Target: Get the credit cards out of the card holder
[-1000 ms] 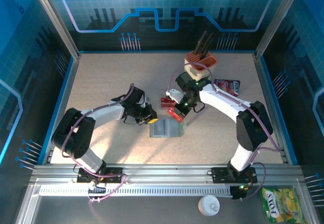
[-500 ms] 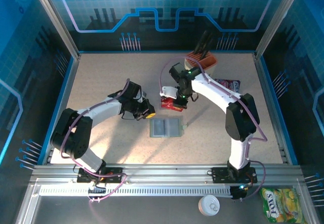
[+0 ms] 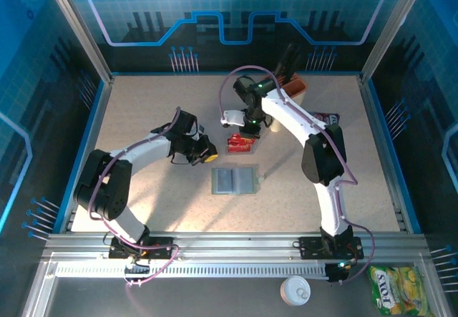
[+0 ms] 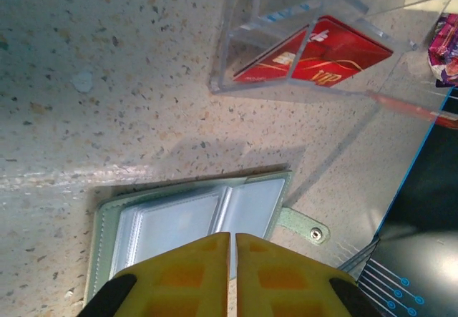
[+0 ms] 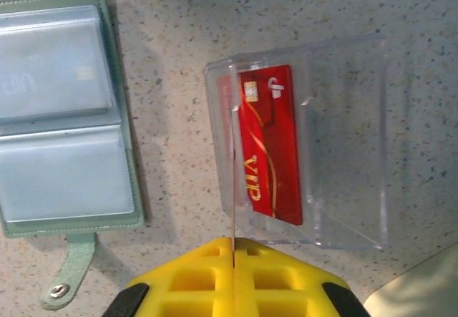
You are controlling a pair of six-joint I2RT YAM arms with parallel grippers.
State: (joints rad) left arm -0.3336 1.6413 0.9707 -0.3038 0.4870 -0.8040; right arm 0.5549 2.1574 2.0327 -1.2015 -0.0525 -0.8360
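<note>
Nearest me, the card holder (image 3: 234,180) lay open and flat on the tabletop (image 3: 143,109), clear sleeves up, tab on its right edge, and what looked like a pale card sat behind one sleeve (image 5: 54,81). Just beyond its left corner, the left fingers (image 4: 233,240) were nearly closed on nothing. Farther back, a red credit card (image 5: 270,142) lay in a clear tray (image 5: 343,138) just past the holder, and the right fingers (image 5: 233,244) were together at the tray's edge; I couldn't tell if they pinched anything.
</note>
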